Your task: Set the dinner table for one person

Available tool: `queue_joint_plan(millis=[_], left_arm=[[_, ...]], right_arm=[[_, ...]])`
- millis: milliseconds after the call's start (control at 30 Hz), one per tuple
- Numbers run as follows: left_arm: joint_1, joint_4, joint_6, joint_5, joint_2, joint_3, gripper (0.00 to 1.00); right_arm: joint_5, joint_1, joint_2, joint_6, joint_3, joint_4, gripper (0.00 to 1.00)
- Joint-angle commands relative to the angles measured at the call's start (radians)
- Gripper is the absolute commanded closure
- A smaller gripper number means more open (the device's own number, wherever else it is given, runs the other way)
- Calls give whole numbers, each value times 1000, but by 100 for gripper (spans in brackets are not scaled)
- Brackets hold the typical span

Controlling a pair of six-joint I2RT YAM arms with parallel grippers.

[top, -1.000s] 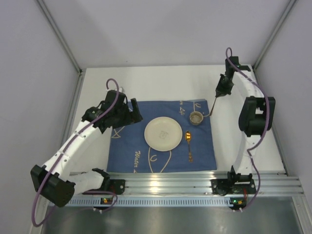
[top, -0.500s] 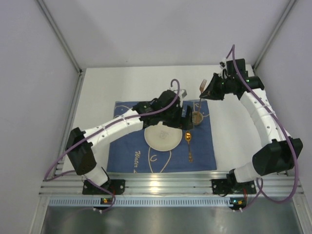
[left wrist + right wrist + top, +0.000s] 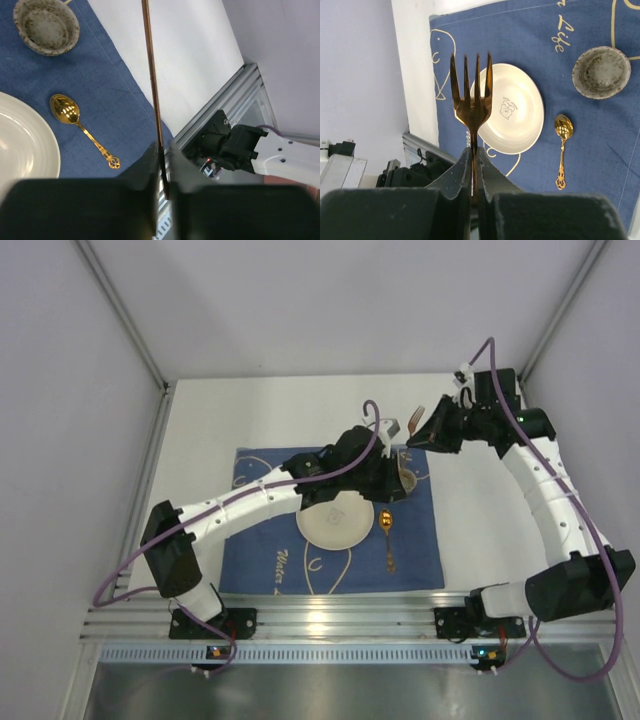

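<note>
The fork [image 3: 471, 107] is hanging in the air over the far right part of the blue cloth [image 3: 260, 540], close by the bowl [image 3: 601, 71], with both arms at it. The right end effector [image 3: 474, 152] is clamping the handle just below the neck, fingers together on it, and the tines are sticking out past the fingertips. The left arm is stretching across the cloth from the left. The left end effector [image 3: 161, 150] is straddling the thin handle, one finger on each side. The gap is looking very narrow, yet I cannot tell whether the pads are pressing on the metal.

The fork's long axis is standing steeply, tines uppermost and leaning toward the far edge of the table [image 3: 250, 415], handle going down toward the cloth. The left end effector seems to be sitting lower on the handle than the right, on the plate [image 3: 335, 515] side.

This is looking like a handover. The spoon [image 3: 387, 535] is lying right of the plate, running far to near. So the fork probably belongs on the bare cloth left of the plate, parallel to the spoon, and the left arm is the nearer one for that spot
</note>
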Motion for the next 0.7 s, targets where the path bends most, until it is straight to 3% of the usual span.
queue_joint_plan(millis=[0,133,233,267,333,367,467,633,667], left_arm=[[-5,95,-19,17,-10,-3,100],[-4,95,-39,-1,-39,-28,100],[4,123,-56,-26,-104,-128,100],[8,141,-63,-27,-129,-161,100],[34,172,-95,-20,-206,-262,100],[48,173,-105,-14,-236,-297,100],[148,166,-146,91,-354,-455,100],[476,176,-198,293,-627,-775,100],[532,205,-207,392,-664,-816,100]], right_arm=[[-78,-2,-55,53,-8,14,100],[-86,-2,-83,64,-41,20,100],[-98,4,-89,66,-74,39,100],[-99,3,-89,64,-78,40,70],[-87,3,-90,52,-89,40,30],[-81,3,-89,49,-89,34,1],[-61,3,-92,32,-81,24,0],[-63,0,-84,18,-74,24,0],[-63,0,-83,15,-75,24,0]])
